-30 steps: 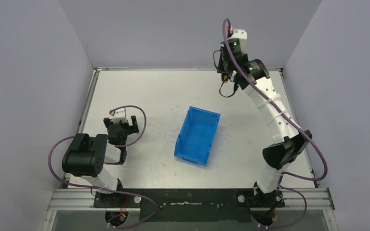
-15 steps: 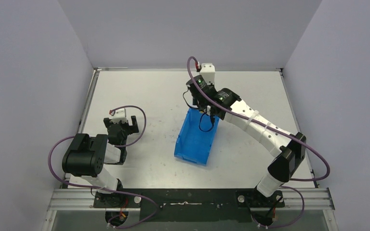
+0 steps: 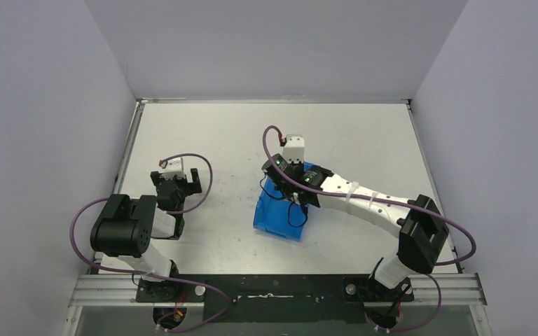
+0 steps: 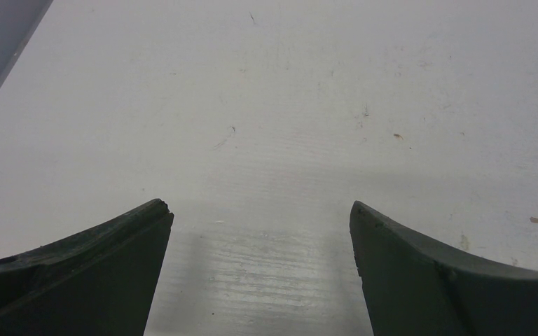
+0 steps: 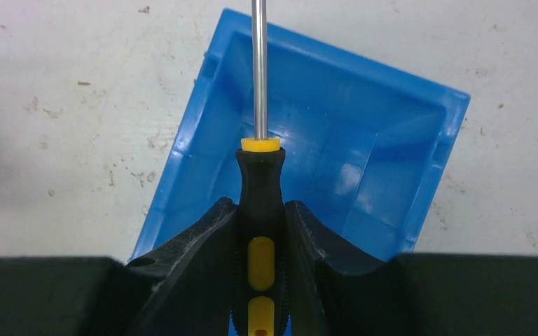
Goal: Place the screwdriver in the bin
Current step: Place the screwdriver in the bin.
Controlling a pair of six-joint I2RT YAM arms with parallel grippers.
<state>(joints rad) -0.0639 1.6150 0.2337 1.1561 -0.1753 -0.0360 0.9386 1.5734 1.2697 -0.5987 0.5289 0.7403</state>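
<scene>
The blue bin (image 3: 277,218) stands in the middle of the table, and it also shows in the right wrist view (image 5: 364,147) with its open top facing up. My right gripper (image 3: 291,187) hangs over the bin, shut on the screwdriver (image 5: 260,203). Its black-and-yellow handle sits between the fingers (image 5: 189,245). Its thin metal shaft points out over the bin's inside. In the right wrist view the right gripper (image 5: 260,231) is above the bin. My left gripper (image 3: 177,180) rests open and empty over bare table to the left, and its wrist view shows the left gripper (image 4: 259,224) wide apart.
Grey walls enclose the table on three sides. The right arm stretches from its base at the near right across to the bin. A metal rail runs along the near edge.
My right arm has swung from the far right corner toward me and left, carrying the screwdriver to above the bin. The left arm has not moved.
</scene>
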